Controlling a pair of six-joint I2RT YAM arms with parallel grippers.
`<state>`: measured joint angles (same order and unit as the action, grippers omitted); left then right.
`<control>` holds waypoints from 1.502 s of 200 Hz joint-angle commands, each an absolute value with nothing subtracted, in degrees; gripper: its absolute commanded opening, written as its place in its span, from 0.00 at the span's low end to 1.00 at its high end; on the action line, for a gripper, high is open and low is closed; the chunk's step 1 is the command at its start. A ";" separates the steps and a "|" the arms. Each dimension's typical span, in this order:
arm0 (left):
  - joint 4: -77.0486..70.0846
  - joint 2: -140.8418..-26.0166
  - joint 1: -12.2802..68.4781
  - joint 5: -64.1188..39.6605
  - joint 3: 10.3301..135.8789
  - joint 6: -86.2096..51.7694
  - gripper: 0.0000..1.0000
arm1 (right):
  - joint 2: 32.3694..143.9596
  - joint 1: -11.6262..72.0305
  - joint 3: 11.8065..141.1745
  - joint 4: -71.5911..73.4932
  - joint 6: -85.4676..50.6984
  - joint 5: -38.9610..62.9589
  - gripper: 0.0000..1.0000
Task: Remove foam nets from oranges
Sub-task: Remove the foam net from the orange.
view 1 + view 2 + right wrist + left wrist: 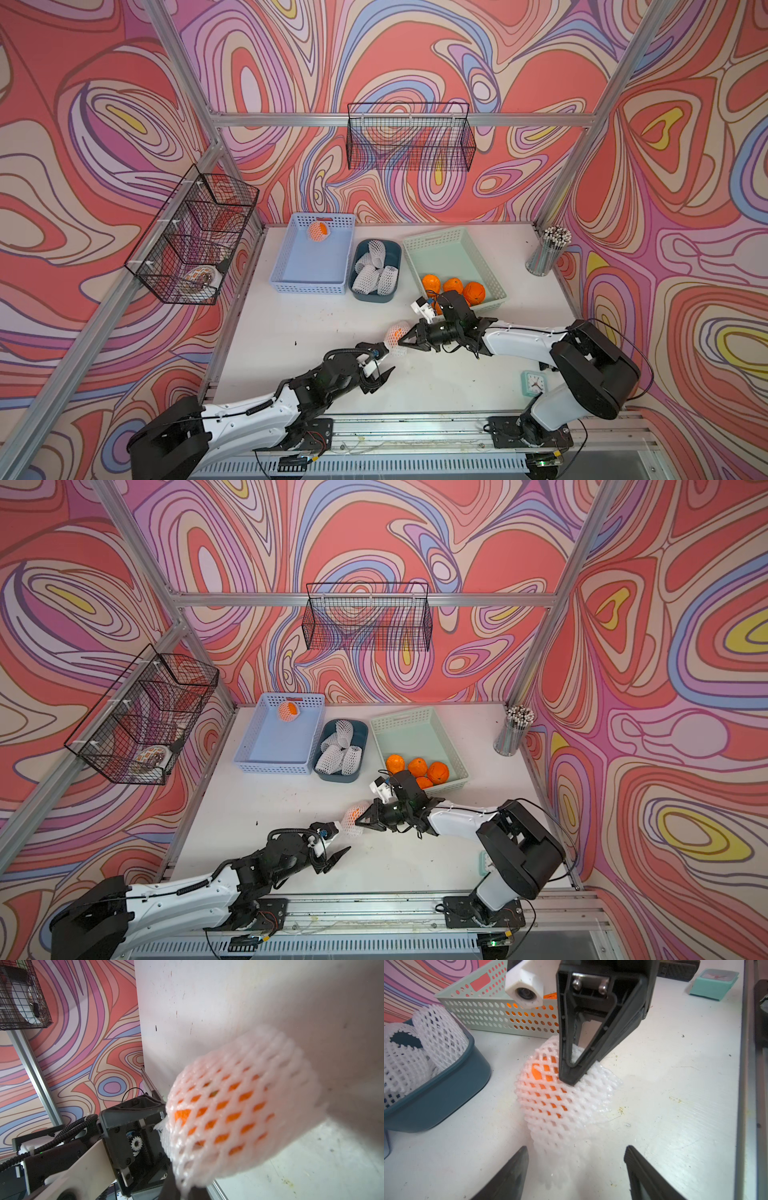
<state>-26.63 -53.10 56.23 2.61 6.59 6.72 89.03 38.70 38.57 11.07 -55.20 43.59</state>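
A foam net (395, 338) (352, 816) with an orange (542, 1073) showing through its holes is at the middle of the white table (299, 328). My right gripper (401, 341) (358, 821) (571, 1079) (184, 1192) is shut on one end of this net (239, 1109). My left gripper (385, 360) (340, 838) (576, 1150) is open just in front of the net's loose other end (560, 1147), which lies between its fingertips (521, 1159) without contact. I cannot tell whether the net touches the table.
At the back stand a blue basket (291, 266) holding one netted orange (318, 232), a dark teal tub (392, 295) of empty nets (374, 270), and a green basket (449, 249) with bare oranges (453, 286). Pencil cup (546, 251), teal clock (534, 382), black wire baskets (409, 137) on the walls.
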 commanded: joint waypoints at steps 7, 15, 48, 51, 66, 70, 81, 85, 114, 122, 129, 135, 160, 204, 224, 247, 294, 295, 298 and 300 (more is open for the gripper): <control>-32.80 -54.31 56.43 2.52 8.45 9.67 0.76 | 89.82 38.50 37.75 12.72 -55.28 44.98 0.07; -33.73 -54.37 56.47 2.18 8.18 9.76 0.76 | 89.74 38.50 37.67 12.74 -55.19 45.00 0.07; -34.70 -56.39 56.43 2.85 8.45 11.83 0.75 | 89.56 38.50 37.18 12.67 -54.92 45.43 0.09; -34.68 -56.50 56.43 2.67 8.60 11.86 0.75 | 89.52 38.50 37.11 12.73 -54.97 45.39 0.09; -34.63 -57.37 56.43 1.65 9.16 12.17 0.74 | 89.31 38.45 36.93 13.01 -55.13 45.61 0.09; -34.71 -57.66 56.43 1.61 9.35 12.25 0.74 | 89.30 38.49 36.84 12.96 -55.19 45.62 0.10; -34.73 -58.54 56.43 1.54 9.74 12.62 0.72 | 89.21 38.50 36.84 13.09 -55.28 45.62 0.10; -34.78 -58.96 56.43 1.40 9.84 12.72 0.72 | 89.21 38.50 36.78 13.10 -55.28 45.62 0.10; -35.26 -61.56 56.43 1.23 10.89 13.10 0.67 | 89.34 38.51 36.39 13.97 -55.68 45.99 0.10; -35.42 -62.23 56.43 0.89 11.23 13.18 0.65 | 89.46 38.50 36.27 14.19 -55.72 46.14 0.10; -35.52 -62.78 56.43 0.66 11.56 13.38 0.63 | 89.52 38.50 36.07 14.40 -55.72 46.30 0.10; -35.50 -63.32 56.43 0.61 11.79 13.36 0.61 | 89.56 38.50 36.04 14.50 -55.78 46.48 0.10; -35.43 -64.81 56.43 0.46 12.65 13.89 0.53 | 89.30 38.50 35.64 14.76 -55.73 46.66 0.10; -30.91 -64.64 56.43 -0.23 15.04 14.37 0.17 | 89.10 38.50 34.89 15.92 -55.77 48.23 0.15; -28.17 -63.64 56.43 -0.68 15.67 14.45 0.06 | 88.31 38.50 34.95 14.84 -55.29 47.92 0.17; -26.67 -62.30 56.42 -0.94 15.92 14.16 0.00 | 87.74 38.50 34.96 14.24 -54.98 47.51 0.19; -19.64 -59.58 56.06 -1.23 18.18 14.12 0.00 | 84.60 38.50 37.58 3.07 -46.15 42.69 0.36; -19.53 -59.50 56.02 -1.19 18.23 14.05 0.00 | 84.40 38.50 37.64 2.68 -45.84 42.44 0.37; -19.14 -59.30 55.92 -1.15 18.35 13.93 0.00 | 83.95 38.50 37.76 1.59 -45.09 41.72 0.39; -18.87 -59.14 55.84 -1.21 18.50 13.83 0.00 | 83.65 38.50 37.83 0.88 -44.39 41.35 0.40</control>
<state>-22.96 -61.36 56.29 -0.64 16.03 13.47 87.24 38.33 35.94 9.93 -51.88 45.74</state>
